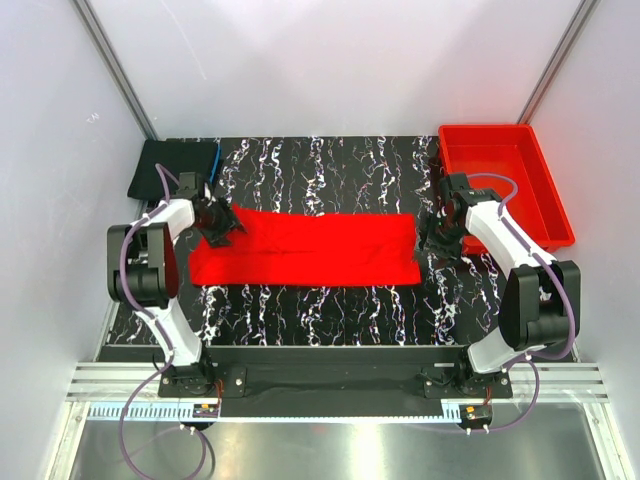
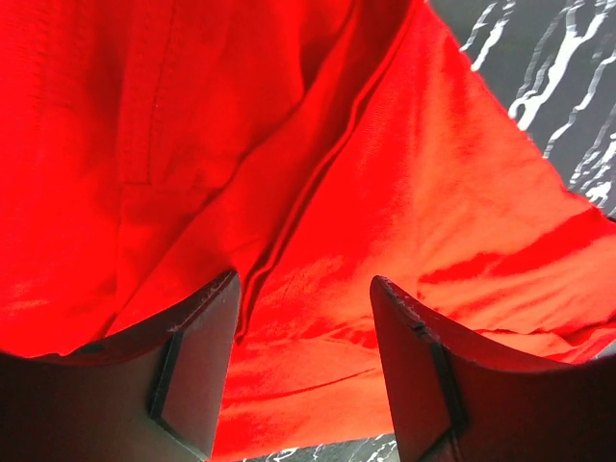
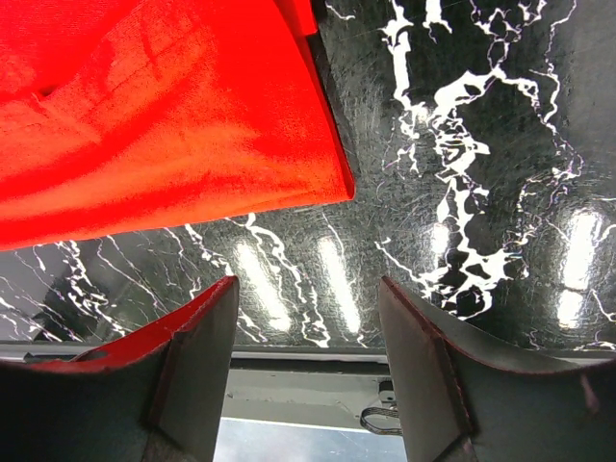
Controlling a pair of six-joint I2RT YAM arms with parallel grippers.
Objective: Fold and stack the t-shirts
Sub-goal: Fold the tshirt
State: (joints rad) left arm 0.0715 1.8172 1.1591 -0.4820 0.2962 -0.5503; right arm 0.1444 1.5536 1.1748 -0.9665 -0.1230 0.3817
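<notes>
shirt: 1 bright red soft cloth t-shirt (image 1: 305, 248) lay as a long folded band across the black white-veined table (image 1: 330, 160) | left gripper (image 2: 303, 289): 2 fingers stood spread over its left end, perhaps touching | right gripper (image 3: 308, 289): stood spread above table beside its right corner

Red t-shirt (image 3: 164, 115) fills upper left of frame, lying flat, light creases. Its corner ends near frame centre; edge of second cloth layer shows at top. Table (image 3: 481, 192), black with white veining, glossy with reflected light streaks, covers centre and right. Right gripper (image 3: 308, 289) at lower edge: jaws apart, bare table between them, not touching cloth. Pale rail (image 3: 289, 399) at bottom, past table edge.
</notes>
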